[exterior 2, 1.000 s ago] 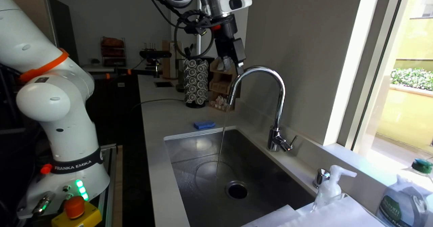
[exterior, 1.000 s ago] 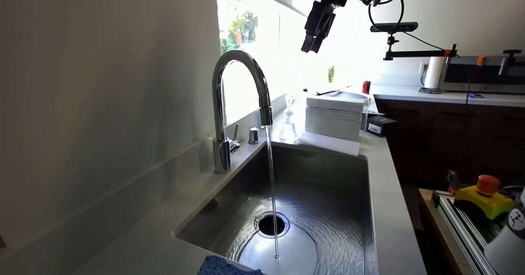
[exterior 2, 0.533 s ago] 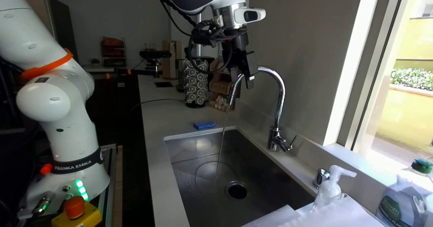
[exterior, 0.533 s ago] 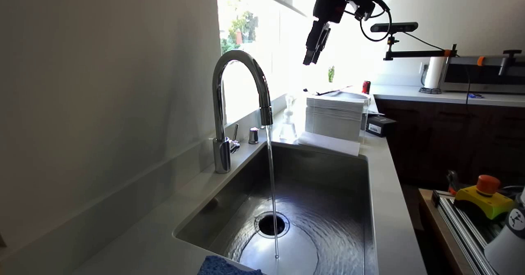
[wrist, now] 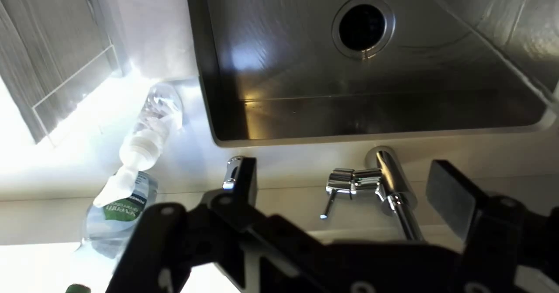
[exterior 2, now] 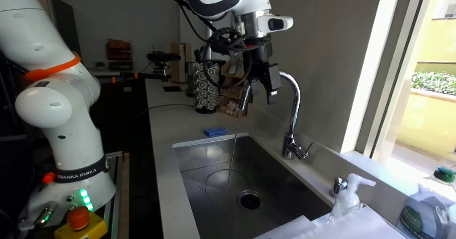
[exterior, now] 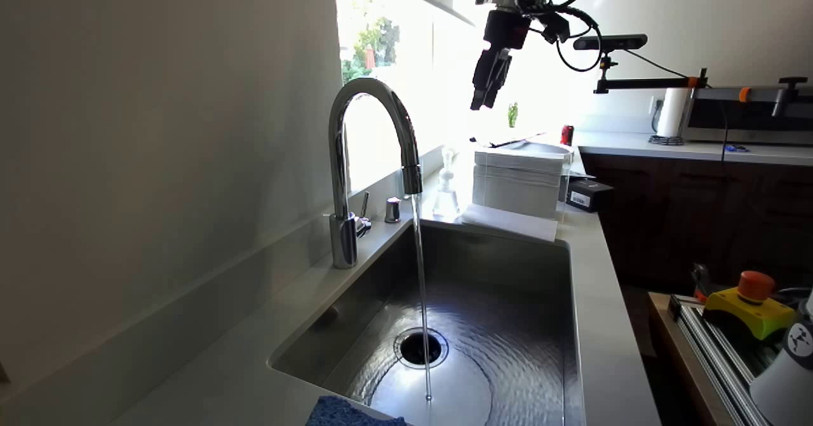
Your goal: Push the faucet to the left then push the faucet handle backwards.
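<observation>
Faucet [exterior: 338, 159]: one, beside gripper [wrist: 348, 181]; running; looks already swung left.
Handle [wrist: 330, 202]: one, below gripper; backward push probably in hand, not yet made.
Gripper: spread wide, holding nothing; next, likely lower to handle, push back.
Sink [exterior 2: 210, 151]: one, below gripper.
Bottles [wrist: 143, 146]: two, lower than gripper.
Sponge [exterior 2: 215, 131]: one, well apart from gripper.

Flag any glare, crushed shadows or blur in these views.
In an exterior view, the window is largely washed out, the gripper a dark silhouette, the faucet crisp. In an exterior view, the area beside the counter sinks to black. Wrist view: glare burns out the counter beside the pump bottle; the faucet handle reads clearly.
</observation>
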{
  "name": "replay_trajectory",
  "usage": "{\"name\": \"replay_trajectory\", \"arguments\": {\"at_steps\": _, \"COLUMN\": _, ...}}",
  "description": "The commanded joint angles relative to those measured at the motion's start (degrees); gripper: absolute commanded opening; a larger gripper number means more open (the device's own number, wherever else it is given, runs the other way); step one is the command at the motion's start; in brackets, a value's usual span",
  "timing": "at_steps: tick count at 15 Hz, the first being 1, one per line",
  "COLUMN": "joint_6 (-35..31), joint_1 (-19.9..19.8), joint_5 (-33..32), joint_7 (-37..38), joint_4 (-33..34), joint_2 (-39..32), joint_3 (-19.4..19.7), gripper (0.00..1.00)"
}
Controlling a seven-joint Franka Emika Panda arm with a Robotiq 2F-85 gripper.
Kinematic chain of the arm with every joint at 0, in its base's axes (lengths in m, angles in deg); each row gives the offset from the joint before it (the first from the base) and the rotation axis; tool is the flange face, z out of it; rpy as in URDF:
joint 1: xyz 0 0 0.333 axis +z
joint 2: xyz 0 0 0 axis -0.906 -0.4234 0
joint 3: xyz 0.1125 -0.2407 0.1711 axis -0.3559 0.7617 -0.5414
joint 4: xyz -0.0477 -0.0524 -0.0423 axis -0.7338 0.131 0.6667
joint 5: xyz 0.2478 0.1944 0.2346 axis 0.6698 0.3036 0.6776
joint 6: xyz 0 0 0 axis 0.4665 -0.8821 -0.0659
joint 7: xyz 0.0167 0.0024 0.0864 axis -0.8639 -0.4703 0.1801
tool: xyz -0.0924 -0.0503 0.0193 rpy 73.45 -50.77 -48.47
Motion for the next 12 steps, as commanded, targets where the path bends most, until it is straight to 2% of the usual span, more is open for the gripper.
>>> {"name": "replay_trajectory", "arguments": {"at_steps": 1, "joint_6": -0.57, "joint_1": 0.43, "joint_5": 4.8, "joint_7": -8.0, "joint_4": 8.08, "joint_2": -11.05, "joint_3": 3.14, "gripper": 1.0}}
{"name": "replay_trajectory", "arguments": {"at_steps": 3, "joint_6": 0.19, "joint_1": 0.4, "joint_5": 9.4, "joint_7": -14.56, "joint_4": 11.86, "joint_2": -15.82, "joint_3": 3.68, "gripper": 1.0}}
{"name": "replay_trajectory", "arguments": {"at_steps": 6, "joint_6": 1.9, "joint_1": -1.23, "joint_5": 18.98, "joint_7": -24.26, "joint_4": 17.16, "joint_2": -22.4, "joint_3": 2.34, "gripper": 1.0}}
{"name": "replay_trajectory", "arguments": {"at_steps": 12, "joint_6": 2.07, "joint_1": -6.76, "joint_5": 28.66, "joint_7": -32.37, "joint_4": 24.77, "joint_2": -32.68, "joint_3": -3.35, "gripper": 1.0}}
